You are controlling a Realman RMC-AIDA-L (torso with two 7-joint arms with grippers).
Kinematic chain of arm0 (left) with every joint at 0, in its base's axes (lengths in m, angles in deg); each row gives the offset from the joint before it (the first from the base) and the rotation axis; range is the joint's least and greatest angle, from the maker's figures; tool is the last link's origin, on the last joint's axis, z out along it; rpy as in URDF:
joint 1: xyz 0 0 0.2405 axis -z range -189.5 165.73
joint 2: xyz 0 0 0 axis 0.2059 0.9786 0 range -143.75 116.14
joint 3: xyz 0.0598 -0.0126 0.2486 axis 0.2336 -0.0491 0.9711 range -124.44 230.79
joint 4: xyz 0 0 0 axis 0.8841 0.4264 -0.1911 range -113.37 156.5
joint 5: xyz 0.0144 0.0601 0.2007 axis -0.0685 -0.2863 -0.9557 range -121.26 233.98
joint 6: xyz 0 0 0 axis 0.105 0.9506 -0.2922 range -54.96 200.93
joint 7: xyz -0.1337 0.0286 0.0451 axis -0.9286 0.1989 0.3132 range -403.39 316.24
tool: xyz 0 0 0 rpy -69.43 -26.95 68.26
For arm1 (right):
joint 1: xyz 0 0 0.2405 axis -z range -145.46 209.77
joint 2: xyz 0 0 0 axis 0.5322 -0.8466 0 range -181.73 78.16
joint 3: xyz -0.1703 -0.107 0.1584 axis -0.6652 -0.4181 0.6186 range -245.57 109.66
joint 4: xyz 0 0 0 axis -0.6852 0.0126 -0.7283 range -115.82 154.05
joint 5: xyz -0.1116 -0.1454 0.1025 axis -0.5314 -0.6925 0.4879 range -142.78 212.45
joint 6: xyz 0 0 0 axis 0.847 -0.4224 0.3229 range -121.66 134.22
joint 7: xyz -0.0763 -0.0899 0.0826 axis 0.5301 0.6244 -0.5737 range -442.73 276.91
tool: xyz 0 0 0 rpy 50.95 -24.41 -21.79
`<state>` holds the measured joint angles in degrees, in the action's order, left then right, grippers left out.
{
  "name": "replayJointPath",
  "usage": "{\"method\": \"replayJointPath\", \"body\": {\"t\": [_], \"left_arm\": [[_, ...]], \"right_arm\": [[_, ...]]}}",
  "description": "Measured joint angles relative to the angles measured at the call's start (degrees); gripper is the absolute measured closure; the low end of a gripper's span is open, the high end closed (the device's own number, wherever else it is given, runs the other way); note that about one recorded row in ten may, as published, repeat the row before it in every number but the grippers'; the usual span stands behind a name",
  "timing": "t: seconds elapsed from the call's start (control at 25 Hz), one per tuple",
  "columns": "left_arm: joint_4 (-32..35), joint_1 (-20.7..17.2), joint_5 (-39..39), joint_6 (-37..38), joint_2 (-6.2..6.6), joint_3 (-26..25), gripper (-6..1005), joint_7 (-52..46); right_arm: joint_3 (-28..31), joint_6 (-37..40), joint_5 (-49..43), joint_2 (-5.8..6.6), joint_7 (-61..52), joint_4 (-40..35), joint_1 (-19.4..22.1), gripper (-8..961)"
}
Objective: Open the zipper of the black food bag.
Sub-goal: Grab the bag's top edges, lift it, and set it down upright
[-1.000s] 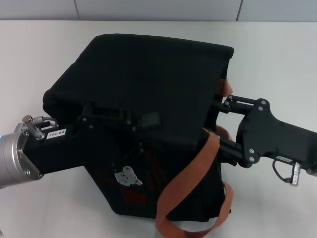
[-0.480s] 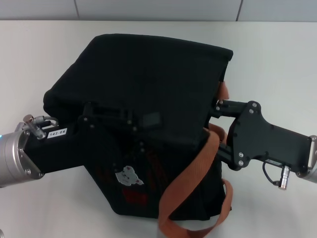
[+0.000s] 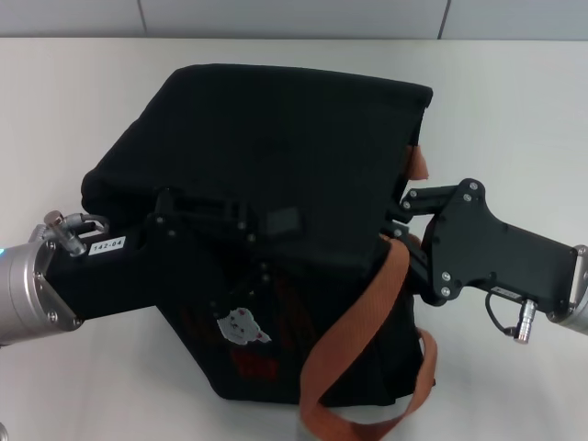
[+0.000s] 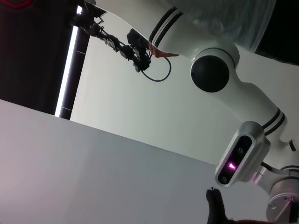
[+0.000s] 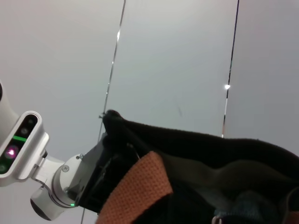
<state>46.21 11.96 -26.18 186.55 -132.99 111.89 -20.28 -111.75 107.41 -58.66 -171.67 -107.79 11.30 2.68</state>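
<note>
While the black food bag (image 3: 276, 184) sits mid-table (image 3: 514, 110), the left gripper (image 3: 266, 225) pinches the fabric at its front, fingers nearly shut; the right gripper (image 3: 397, 219) reaches its side by the orange strap (image 3: 363, 322), fingers hidden; the zipper is out of sight.

A plain white table (image 3: 83, 101) fills the head view, meeting a pale grey panelled wall (image 3: 294, 16) with thin vertical seams. Overhead, a white ceiling (image 4: 140, 112) — one bright strip light (image 4: 67, 70) beside a dark area.
</note>
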Motion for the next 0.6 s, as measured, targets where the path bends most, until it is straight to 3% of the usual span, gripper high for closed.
{"method": "replayJointPath", "body": {"t": [0.24, 0.6], "left_arm": [[-0.04, 0.07, 0.00, -0.02, 0.00, 0.00, 901, -0.08], [-0.13, 0.07, 0.00, -0.07, 0.00, -0.01, 900, -0.09]], "right_arm": [[0.47, -0.14, 0.08, 0.07, -0.41, -0.01, 0.19, 888], [-0.04, 1.72, -0.14, 0.38, 0.99, -0.66, 0.86, 942]]}}
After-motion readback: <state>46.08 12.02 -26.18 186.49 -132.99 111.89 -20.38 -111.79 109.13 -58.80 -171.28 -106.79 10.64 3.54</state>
